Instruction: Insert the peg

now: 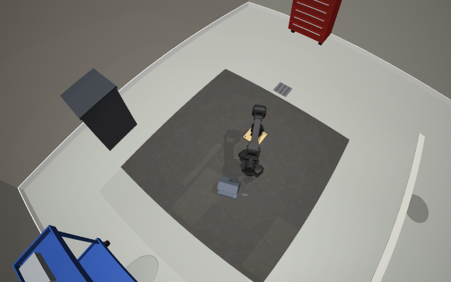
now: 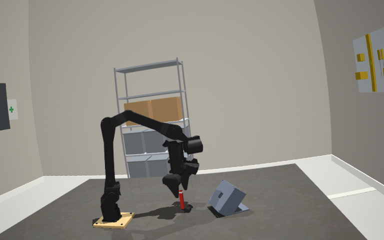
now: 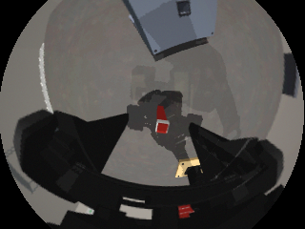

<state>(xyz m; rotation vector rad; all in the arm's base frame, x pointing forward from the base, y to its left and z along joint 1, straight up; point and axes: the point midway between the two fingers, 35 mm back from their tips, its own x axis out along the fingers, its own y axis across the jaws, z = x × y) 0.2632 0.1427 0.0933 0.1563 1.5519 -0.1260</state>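
Observation:
A red square-sided peg [image 2: 181,200] [image 3: 162,127] with a pale rim at its top stands upright on the table. My gripper [image 2: 182,193] [image 3: 159,121] is open and points down, with its fingertips around the height of the peg's top. In the wrist view the peg shows between the two fingertips, a little nearer the middle of the gap. The blue-grey sloped panel [image 1: 228,188] [image 2: 232,198] [image 3: 167,29] stands beyond the peg. Its four-sided hole [image 2: 220,195] [image 3: 183,8] is empty. In the top view the arm hides the peg.
The arm's tan base plate [image 1: 247,135] [image 2: 110,225] [image 3: 181,170] lies behind the peg, on the side away from the panel. A shelf rack [image 2: 150,65], a red drawer cabinet [image 1: 307,19], a dark cabinet [image 1: 109,119] and a blue cart [image 1: 56,252] stand far off around the room.

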